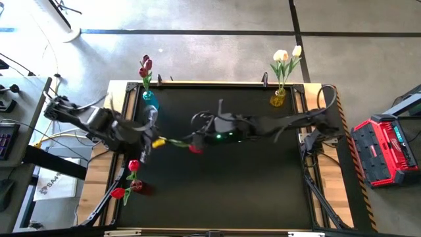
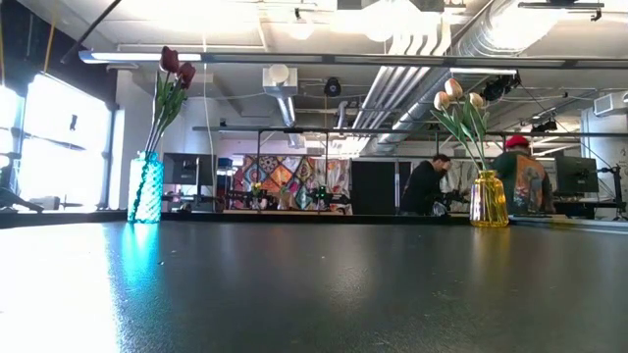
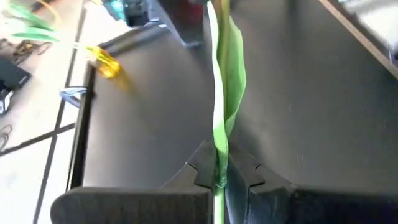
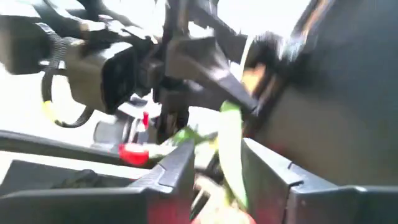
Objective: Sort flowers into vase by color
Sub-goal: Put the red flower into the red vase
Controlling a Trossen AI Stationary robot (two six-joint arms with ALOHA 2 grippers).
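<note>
A red tulip hangs between my two grippers above the table's middle left; its head (image 1: 195, 149) points toward the right arm and its green stem (image 1: 174, 142) toward the left arm. My left gripper (image 1: 155, 141) is shut on the stem. My right gripper (image 1: 196, 139) is open at the head end, with a finger on either side of the leaf (image 4: 230, 149) and no touch that I can see. A blue vase (image 1: 148, 99) at the far edge holds dark pink tulips. A yellow vase (image 1: 278, 99) holds cream tulips. A red vase (image 1: 137, 186) at the near left holds red tulips. My left gripper (image 3: 219, 177) pinches the tulip's stem (image 3: 217, 163) near its lower end between the two fingers. The stem runs on along the fingers, with the leaf (image 3: 231, 74) beyond them, toward the right gripper. The flower is lifted clear of the table and lies about level.
The blue vase (image 2: 147, 186) and yellow vase (image 2: 489, 199) stand upright at the table's far edge. A red toolbox (image 1: 385, 148) sits off the table to the right. People stand in the room behind. The dark tabletop (image 1: 250, 191) spreads out to the near right.
</note>
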